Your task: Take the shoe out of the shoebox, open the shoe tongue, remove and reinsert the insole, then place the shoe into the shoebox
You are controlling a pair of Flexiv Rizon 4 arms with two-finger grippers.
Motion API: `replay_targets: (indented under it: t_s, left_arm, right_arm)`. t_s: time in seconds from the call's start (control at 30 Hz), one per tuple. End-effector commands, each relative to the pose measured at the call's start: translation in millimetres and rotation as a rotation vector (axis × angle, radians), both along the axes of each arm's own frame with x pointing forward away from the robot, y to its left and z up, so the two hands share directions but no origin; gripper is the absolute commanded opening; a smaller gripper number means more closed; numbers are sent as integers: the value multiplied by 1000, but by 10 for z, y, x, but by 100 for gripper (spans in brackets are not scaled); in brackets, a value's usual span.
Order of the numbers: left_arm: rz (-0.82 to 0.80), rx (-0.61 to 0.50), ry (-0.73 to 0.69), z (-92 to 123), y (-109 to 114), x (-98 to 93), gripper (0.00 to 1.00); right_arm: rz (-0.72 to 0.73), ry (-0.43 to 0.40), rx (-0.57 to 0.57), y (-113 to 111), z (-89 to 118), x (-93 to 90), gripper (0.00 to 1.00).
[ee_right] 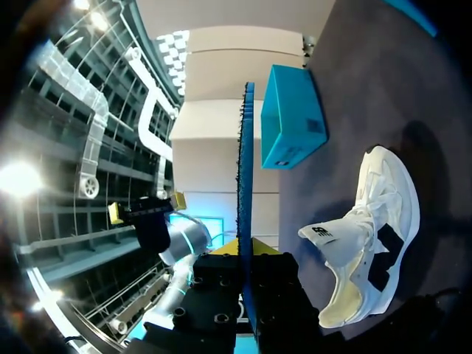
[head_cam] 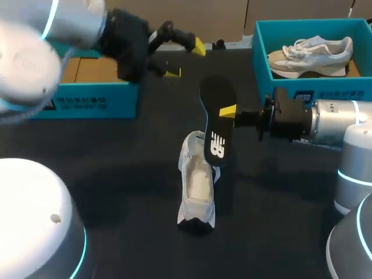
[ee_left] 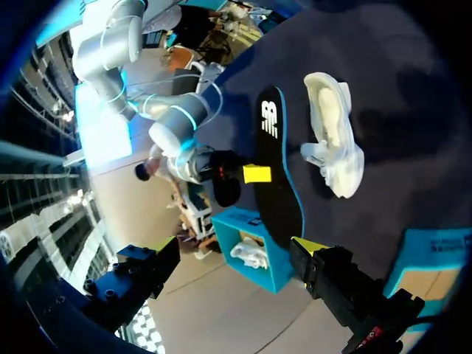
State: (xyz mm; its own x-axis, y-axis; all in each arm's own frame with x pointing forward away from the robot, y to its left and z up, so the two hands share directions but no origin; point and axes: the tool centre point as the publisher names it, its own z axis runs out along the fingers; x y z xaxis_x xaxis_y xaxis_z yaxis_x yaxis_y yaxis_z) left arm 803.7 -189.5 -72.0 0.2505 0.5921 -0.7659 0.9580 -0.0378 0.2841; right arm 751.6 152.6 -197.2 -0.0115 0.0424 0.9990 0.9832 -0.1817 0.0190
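At the far left an open teal cardboard shoebox (head_cam: 87, 103) sits at the back of the dark table (head_cam: 116, 174), partly hidden by my left arm, which comes in over it. My left gripper (head_cam: 185, 59) hangs in the air just past that box, its two yellow-tipped fingers spread wide with nothing between them; the left wrist view shows the same wide gap between them. Near the middle of the table, the white mesh running shoe (head_cam: 197, 186) stands on its sole, out of either box. Its mouth faces up, showing a pale inside, and in the right wrist view its tongue is pulled up and out. Just above and beside the shoe is the black foam insole (head_cam: 216, 104) with its blue edge. It is held off the table roughly flat, its lower end overlapping the shoe in the head view, but it is clear of the shoe in the left wrist view. My right gripper (head_cam: 224, 113) comes in from the right and is clamped on the insole about midway along, one yellow fingertip on each face. In its own wrist view the insole rises edge-on from between the fingers. At the back right stands a second teal shoebox (head_cam: 261, 52), open, with a grey-and-white sneaker (head_cam: 314, 53) lying inside it.
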Motion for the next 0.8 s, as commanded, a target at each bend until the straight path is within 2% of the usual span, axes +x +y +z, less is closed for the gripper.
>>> replay_targets:
  t_s: [0.03, 0.13, 0.33, 0.43, 0.6, 0.8]
  left_arm:
    - [-26, 266, 43, 131, -110, 287, 100]
    - [-26, 266, 43, 131, -110, 287, 100]
    - [-1, 437, 287, 181, -297, 520, 100]
    - [18, 545, 291, 175, -408, 577, 100]
    - [-11, 691, 309, 135, -571, 521, 100]
    - [-37, 811, 312, 97, -682, 458, 100]
  right_arm:
    - [-3, 0, -1, 18, -5, -2, 0]
    - [-3, 0, -1, 18, -5, -2, 0]
    - [-3, 0, -1, 18, -5, -2, 0]
    - [-3, 0, -1, 18, -5, -2, 0]
    - [-3, 0, -1, 18, -5, -2, 0]
    - [-3, 0, -1, 18, -5, -2, 0]
